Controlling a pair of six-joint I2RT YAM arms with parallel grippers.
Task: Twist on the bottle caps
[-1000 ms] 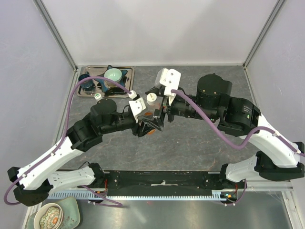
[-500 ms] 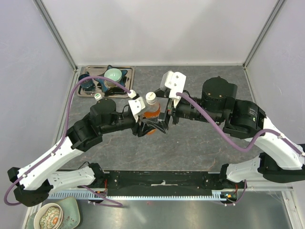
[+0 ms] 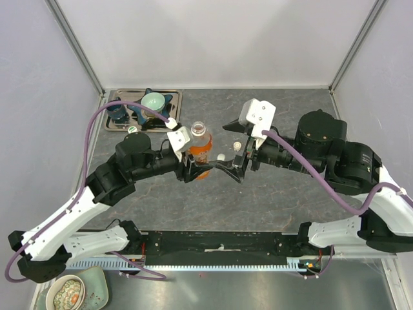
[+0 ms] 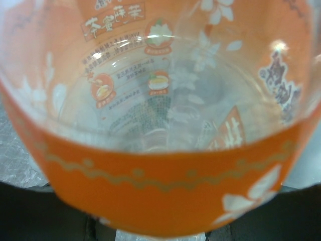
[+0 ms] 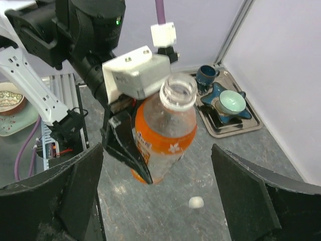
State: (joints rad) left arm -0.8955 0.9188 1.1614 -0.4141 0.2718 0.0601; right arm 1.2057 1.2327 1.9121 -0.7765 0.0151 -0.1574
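Right gripper (image 3: 228, 149) pulled back from bottle toward right edge of table (image 3: 271, 200) over last second; jaws now spread wide, empty. Small white cap (image 3: 221, 157) loose on table near middle, just beside orange bottle (image 3: 200, 150), between it and right gripper. Bottle mouth bare, no cap on. Left gripper (image 3: 196, 169) clamped on bottle's lower body. To do step well: pick cap up level, threads down, centre over mouth, seat before turning; left grip steady.

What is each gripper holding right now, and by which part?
The left gripper grips the orange bottle around its lower body. The right gripper is open and holds nothing.
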